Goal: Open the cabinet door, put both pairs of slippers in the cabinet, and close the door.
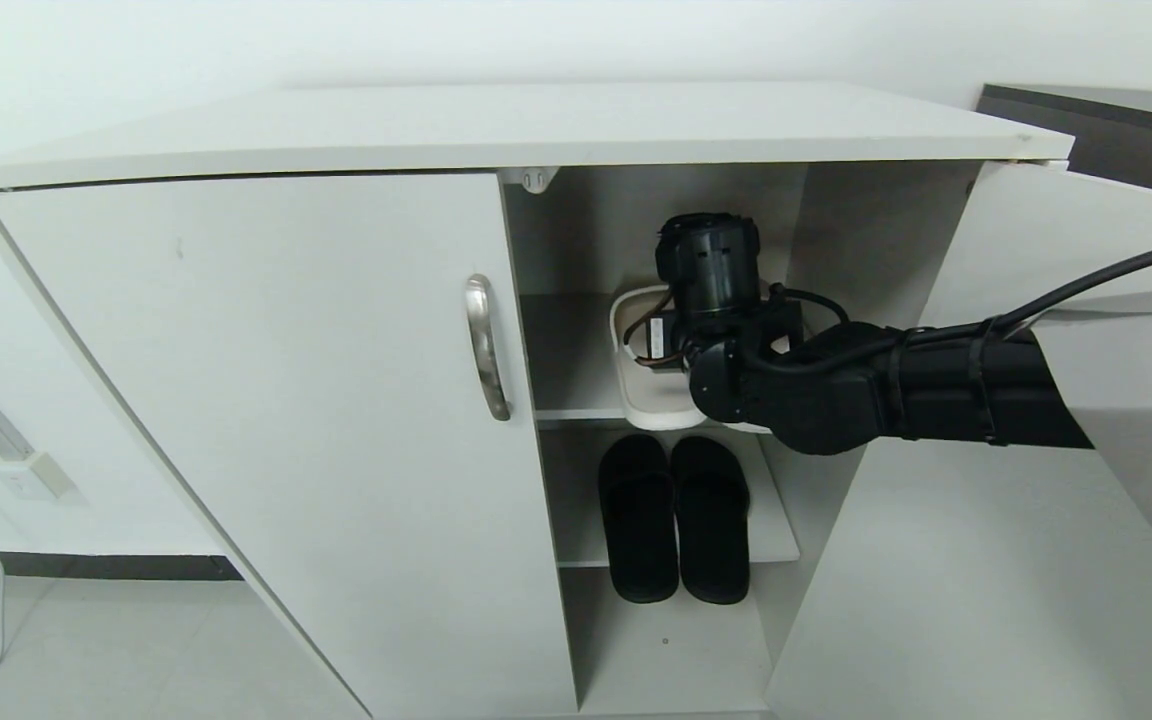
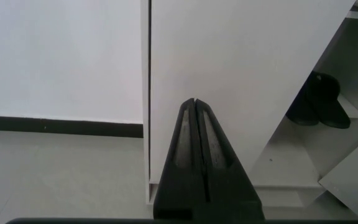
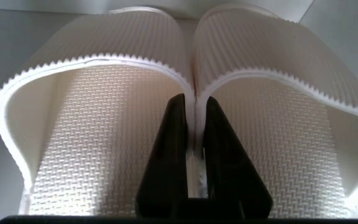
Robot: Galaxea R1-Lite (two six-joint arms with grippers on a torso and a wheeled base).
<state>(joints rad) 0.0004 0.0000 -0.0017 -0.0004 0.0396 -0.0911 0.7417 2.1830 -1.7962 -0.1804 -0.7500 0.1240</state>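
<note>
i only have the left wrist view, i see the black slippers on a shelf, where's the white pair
Observer: The white slippers sit on the shelf directly above the black slippers.
Operator: is the right gripper off them
Observer: No, the right gripper is shut on the pair's inner walls, where the two slippers meet.
Operator: and the right door
Observer: The right door stands wide open, and the right arm reaches into the cabinet past it.

White slippers (image 3: 98,143) are ridged; black slippers (image 1: 708,520) seemingly plain.
</note>
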